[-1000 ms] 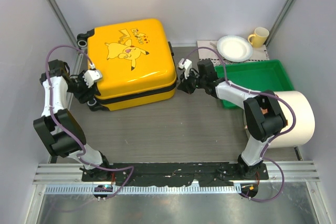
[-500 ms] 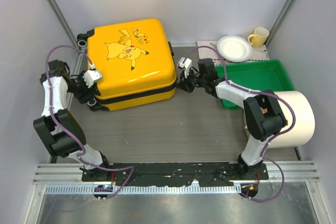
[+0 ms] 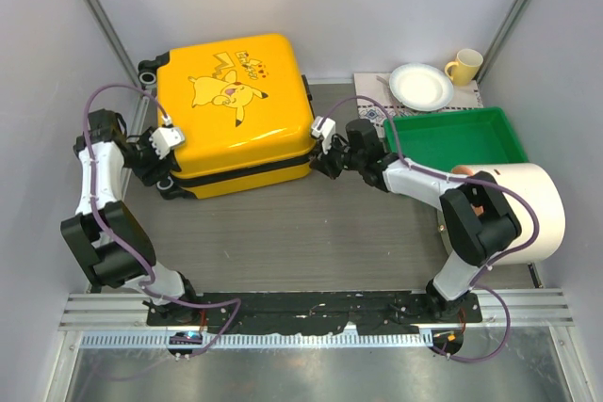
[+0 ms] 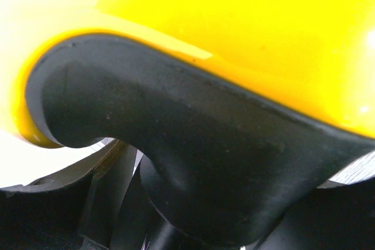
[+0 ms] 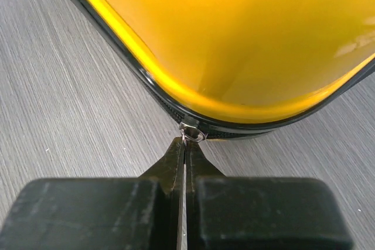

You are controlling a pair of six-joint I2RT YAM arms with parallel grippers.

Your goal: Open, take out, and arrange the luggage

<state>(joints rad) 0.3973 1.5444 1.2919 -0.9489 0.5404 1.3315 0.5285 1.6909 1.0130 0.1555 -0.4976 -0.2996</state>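
The yellow Pikachu luggage (image 3: 236, 110) lies flat and closed at the back left of the table. My right gripper (image 3: 318, 159) is at its near right corner. In the right wrist view the gripper (image 5: 186, 141) is shut on the small metal zipper pull (image 5: 192, 134) on the black zipper trim under the yellow shell (image 5: 234, 39). My left gripper (image 3: 162, 159) is pressed against the luggage's left side by a wheel. The left wrist view shows yellow shell (image 4: 263, 27) and black wheel housing (image 4: 176, 144); its fingers are at the bottom, on either side of the housing.
A green tray (image 3: 457, 143) stands right of the luggage. A large cream cylinder (image 3: 528, 214) lies at the right edge. A white plate (image 3: 421, 87) and a yellow mug (image 3: 464, 66) sit at the back right. Grey walls close in both sides.
My right gripper has moved left and nearer along the luggage's right edge toward its near right corner, holding the zipper pull. The left arm has barely moved.
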